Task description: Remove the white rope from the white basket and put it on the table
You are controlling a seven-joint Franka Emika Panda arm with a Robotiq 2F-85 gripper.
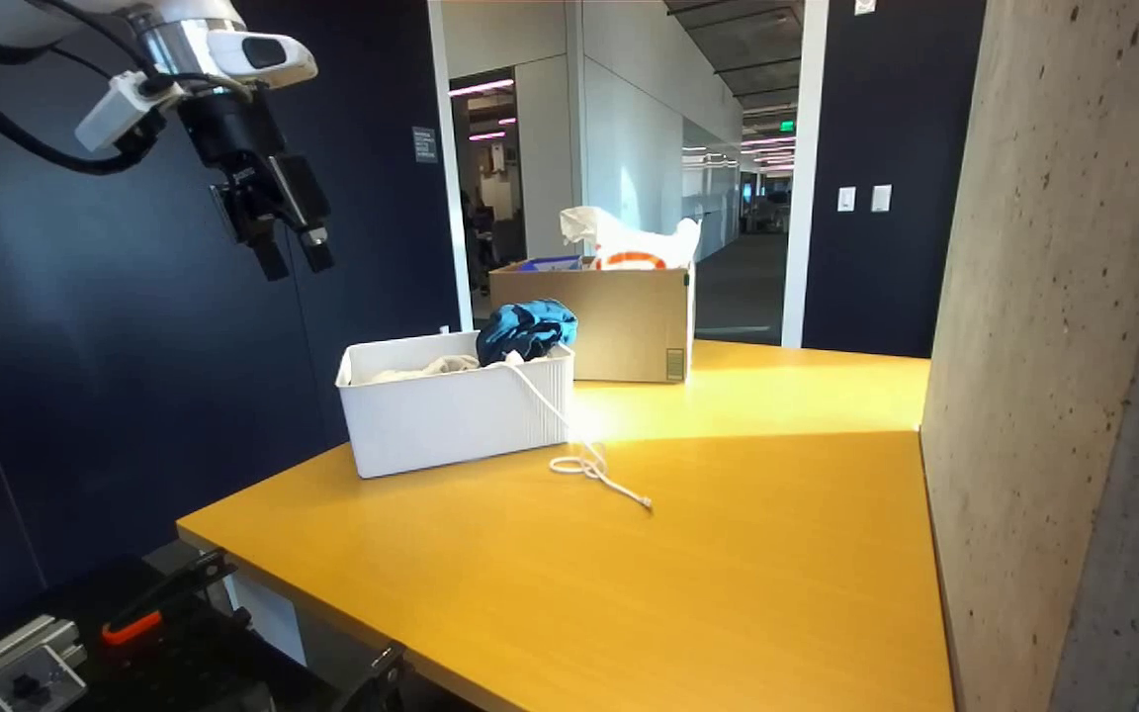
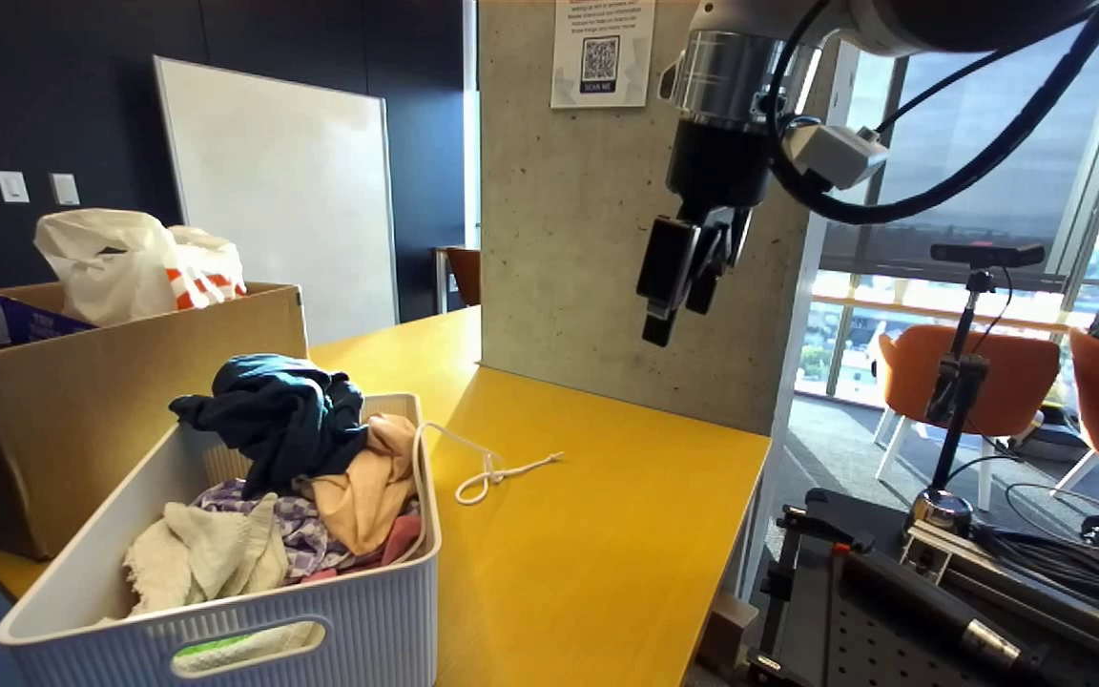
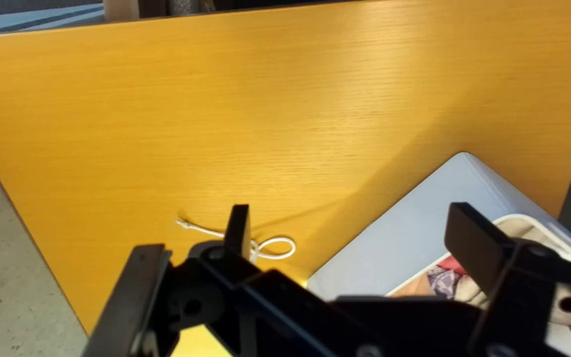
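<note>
White rope (image 1: 589, 465), slack, passing over the rim of the white basket (image 1: 451, 425) near its right-hand end in an exterior view, then down to a small loop and a free end on the yellow-orange table (image 1: 747, 564), just right of the basket. Remainder presumably inside, among the heaped cloths (image 2: 297, 530); full length not traceable. Blue cloth (image 1: 527, 329) piled beside the crossing point; cardboard box (image 1: 599, 326) just beyond, on the far side. Gripper (image 1: 296, 260) high to the left, well apart from rope and basket; jaws released, fingers (image 3: 236, 227) spread wide in the wrist view with nothing held. Step in hand, by judgement: approach before grasping, with removal only partly done. Next move called for: descend to the strand near the rim, straddle with the fingers, clench without catching cloth, raise enough to bring the hidden part clear of the basket, then lay the full length on the table to the right. Likely snag: rope tangled beneath the blue cloth.
</note>
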